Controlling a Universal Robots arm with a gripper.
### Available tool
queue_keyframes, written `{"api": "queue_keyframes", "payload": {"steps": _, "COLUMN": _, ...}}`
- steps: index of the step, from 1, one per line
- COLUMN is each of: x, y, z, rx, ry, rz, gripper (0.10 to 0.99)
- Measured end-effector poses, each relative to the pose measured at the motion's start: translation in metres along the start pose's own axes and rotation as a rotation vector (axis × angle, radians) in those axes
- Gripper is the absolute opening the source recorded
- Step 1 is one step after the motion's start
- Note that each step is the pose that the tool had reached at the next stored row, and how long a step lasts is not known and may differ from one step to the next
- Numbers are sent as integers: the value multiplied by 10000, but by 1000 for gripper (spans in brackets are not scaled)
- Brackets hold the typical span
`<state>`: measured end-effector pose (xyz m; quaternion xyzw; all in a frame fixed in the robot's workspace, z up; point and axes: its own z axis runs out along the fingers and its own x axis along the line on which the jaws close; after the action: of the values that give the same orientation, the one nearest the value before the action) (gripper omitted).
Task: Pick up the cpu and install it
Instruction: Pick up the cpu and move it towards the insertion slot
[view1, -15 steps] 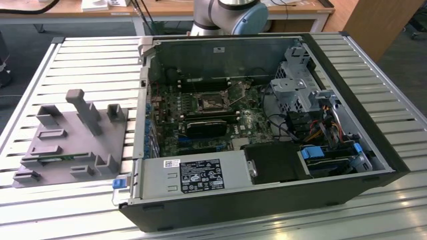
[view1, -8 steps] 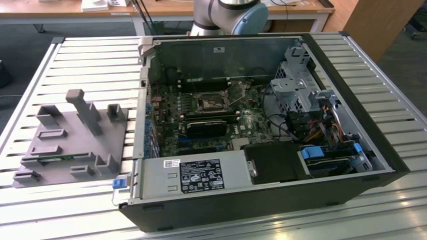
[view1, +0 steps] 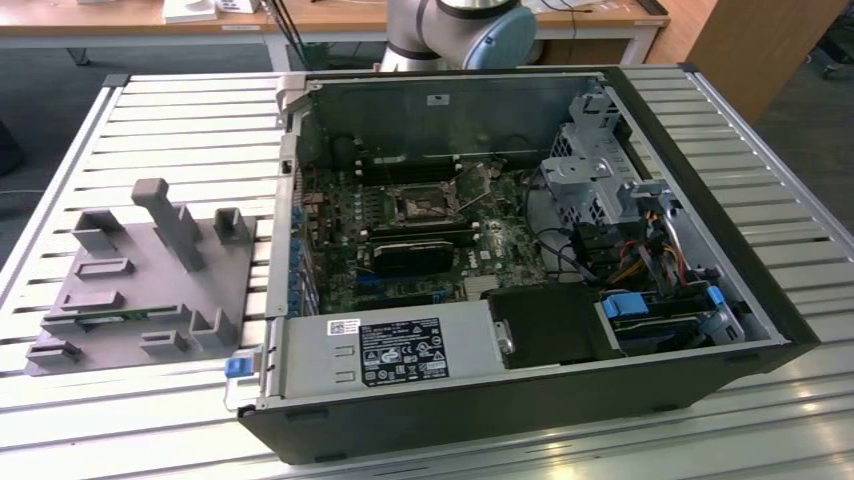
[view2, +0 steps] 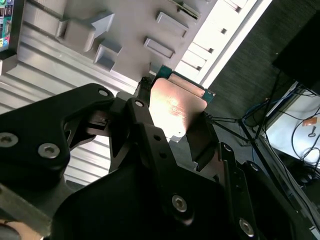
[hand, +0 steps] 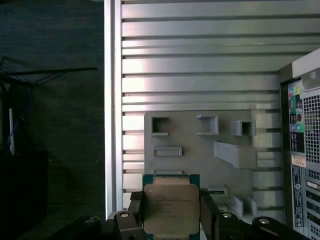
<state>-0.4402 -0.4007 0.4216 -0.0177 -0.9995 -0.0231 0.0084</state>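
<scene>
One table (view1: 174, 110): silver slats; grey fixture (view1: 134, 290) at exterior view's left, open computer case (view1: 427, 110) centre.
Room: dark floor (hand: 50, 75), wooden desk (view1: 334, 20) behind.
cpu (hand: 170, 207): dull silver square, green rim, clamped in gripper (hand: 170, 220) over fixture.

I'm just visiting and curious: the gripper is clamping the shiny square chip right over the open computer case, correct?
Not quite. The first wrist view shows the gripper shut on the cpu above the grey holder tray on the slatted table, beside the computer case, not over it.
</scene>
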Motion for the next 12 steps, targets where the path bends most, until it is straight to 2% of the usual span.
{"api": "queue_keyframes", "payload": {"steps": 2, "x": -22, "y": 2, "z": -9, "rx": -2, "ry": 1, "rz": 2, "gripper": 541}}
{"api": "queue_keyframes", "payload": {"steps": 5, "x": -110, "y": 4, "z": -12, "rx": 0, "ry": 4, "rz": 3, "gripper": 541}}
{"api": "queue_keyframes", "payload": {"steps": 12, "x": -397, "y": 15, "z": -17, "rx": 0, "ry": 6, "rz": 3, "gripper": 541}}
